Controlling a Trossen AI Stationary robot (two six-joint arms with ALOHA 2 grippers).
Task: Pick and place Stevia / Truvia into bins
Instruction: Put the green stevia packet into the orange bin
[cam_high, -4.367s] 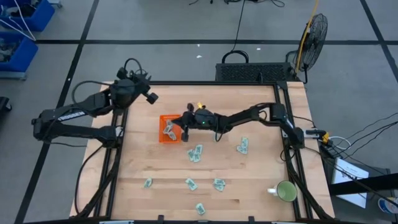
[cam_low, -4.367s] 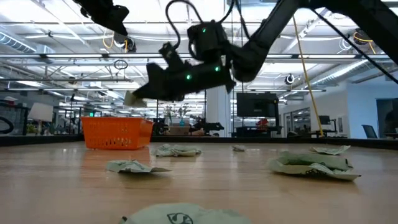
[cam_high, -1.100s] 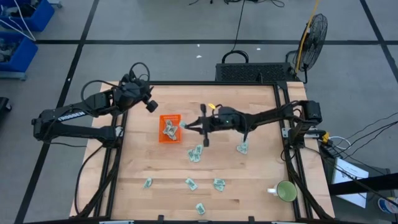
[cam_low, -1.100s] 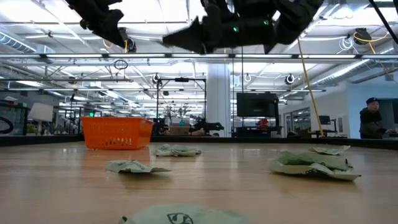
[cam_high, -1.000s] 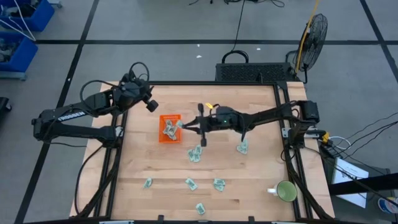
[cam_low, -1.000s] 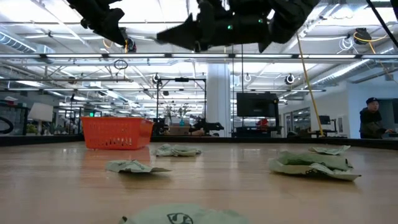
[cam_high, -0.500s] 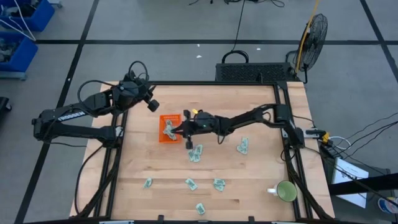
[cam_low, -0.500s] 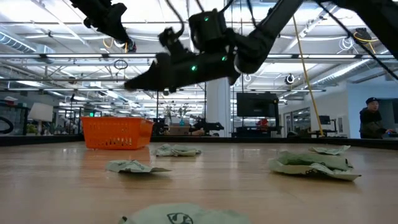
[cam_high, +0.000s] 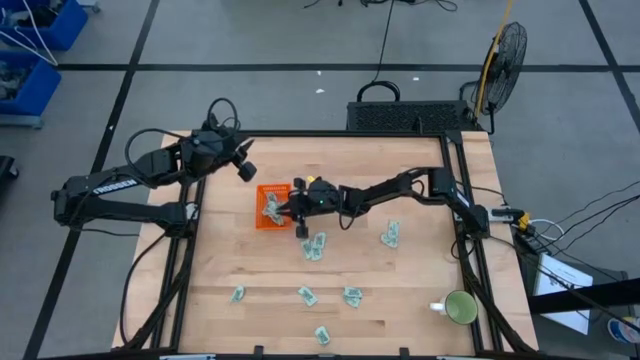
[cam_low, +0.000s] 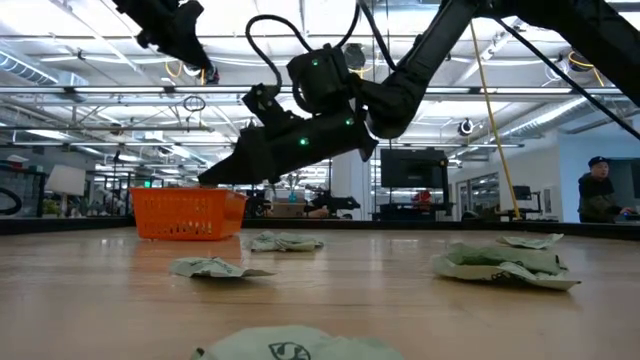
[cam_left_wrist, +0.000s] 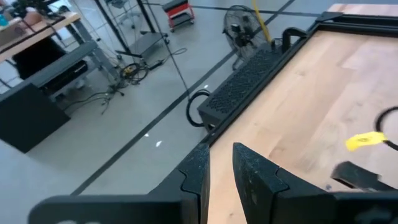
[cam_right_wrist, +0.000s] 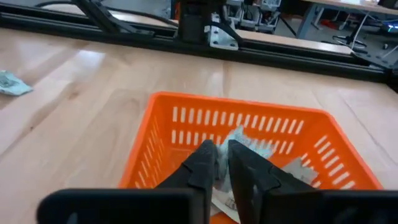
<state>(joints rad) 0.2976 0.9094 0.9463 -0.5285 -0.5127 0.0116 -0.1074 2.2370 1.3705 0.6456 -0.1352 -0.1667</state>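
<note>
Reaching over orange bin (cam_right_wrist: 249, 134), right claw (cam_right_wrist: 222, 163), sachet lettering unreadable

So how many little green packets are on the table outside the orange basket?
6 outside the orange basket: near packet just in front of it, possibly two overlapping; right packet; a row of three; front packet. The arm could hide more.

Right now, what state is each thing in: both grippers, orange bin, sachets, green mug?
Bright orange plastic bin, upright, partly filled.
Pale green paper sachets, some binned, others loose on the table.
Right gripper, low over the bin.
Left gripper, raised, open, empty.
Round green mug, upright.
</note>
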